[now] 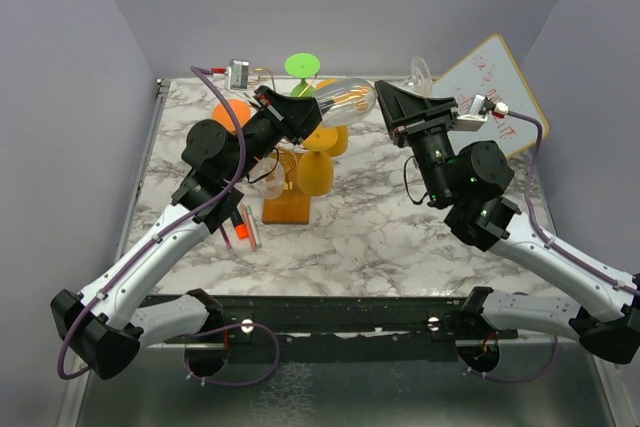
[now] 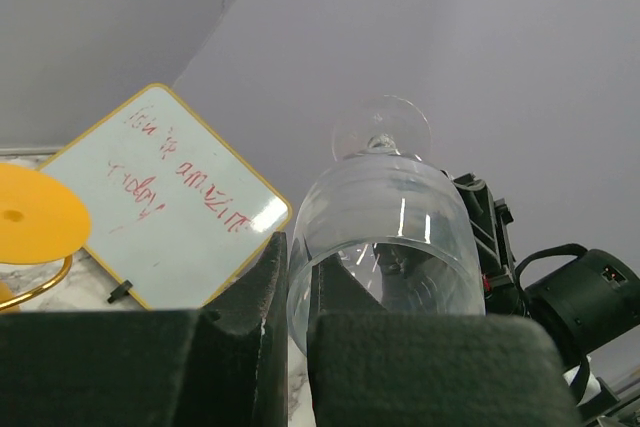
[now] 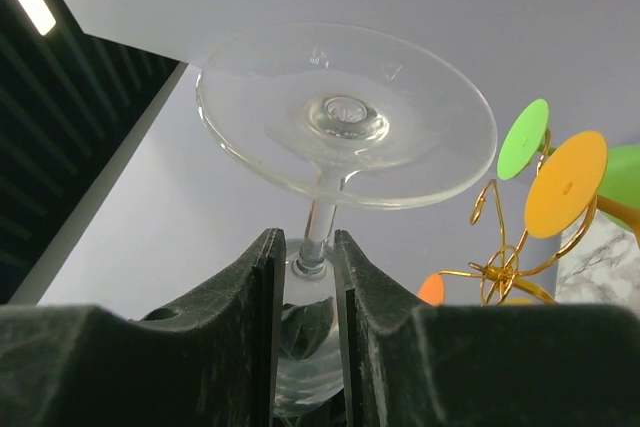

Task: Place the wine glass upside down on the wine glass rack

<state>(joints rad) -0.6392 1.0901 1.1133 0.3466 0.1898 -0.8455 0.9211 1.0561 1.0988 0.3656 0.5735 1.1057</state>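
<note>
The wine glass (image 1: 345, 97) is clear, thin-walled and empty. It lies roughly on its side in the air between the two arms, above the worktop (image 1: 380, 227) and close to the top of the rack (image 1: 287, 209). Its bowl points toward the left arm and its foot toward the right.

I judge it to be light, rigid, slick and easily broken. The bowl wall and the thin stem would crack under a hard squeeze or a knock against wire. The stem (image 3: 318, 217) looks like the safest place to hold it, just under the foot (image 3: 345, 117), because the wide disc stops the glass from sliding through.

The right end effector (image 3: 310, 267) is still closing, with its fingers around the stem near the bowl. The left end effector (image 2: 297, 297) is nearly closed, and appears to pinch the bowl's wall at the rim, with one finger seemingly inside. That hold would be the weaker of the two, on smooth curved glass.

The rack is gold wire on a wooden base. It carries a yellow glass (image 1: 315, 172), an orange glass (image 1: 232, 112) and a green glass (image 1: 302, 65), all hanging bowl-down, so nothing is in them. A whiteboard (image 1: 495, 87) with red writing leans at the far right.
</note>
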